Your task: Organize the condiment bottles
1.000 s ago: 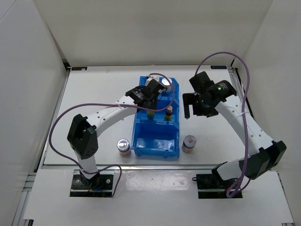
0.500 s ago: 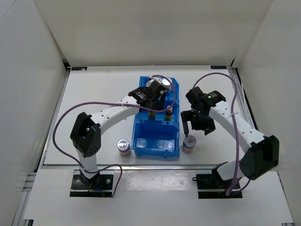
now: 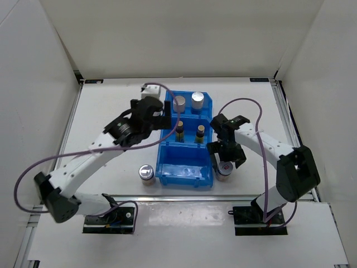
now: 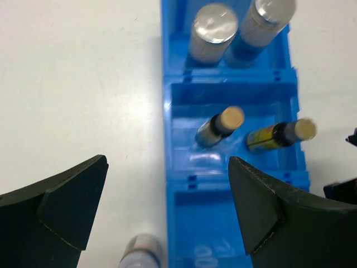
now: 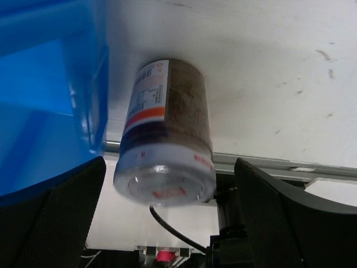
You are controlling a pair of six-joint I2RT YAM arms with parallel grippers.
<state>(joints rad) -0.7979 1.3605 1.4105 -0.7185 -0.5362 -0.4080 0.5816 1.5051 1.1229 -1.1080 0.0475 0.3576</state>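
Note:
The blue bin (image 3: 185, 168) holds two white silver-capped bottles (image 3: 179, 104) (image 3: 197, 100) in its back compartment and two slim dark bottles (image 3: 179, 133) (image 3: 199, 133) in the middle one. My left gripper (image 3: 165, 117) hovers open over the bin's left wall, nothing between its fingers (image 4: 61, 206). In the left wrist view I see the capped bottles (image 4: 213, 30), the slim bottles (image 4: 220, 125) (image 4: 279, 134) and a squat jar (image 4: 142, 251). That jar (image 3: 146, 173) stands left of the bin. My right gripper (image 3: 225, 159) is open and straddles another squat jar (image 5: 167, 128) with gaps on both sides.
The bin's front compartment (image 4: 223, 223) has nothing in it. The right jar stands close to the bin's right wall (image 5: 83, 95) and near the table's front edge (image 5: 268, 162). White walls enclose the table on three sides.
My left gripper opened, left a slim bottle in the middle compartment and pulled back to the left. My right arm swung down and forward to straddle the jar right of the bin.

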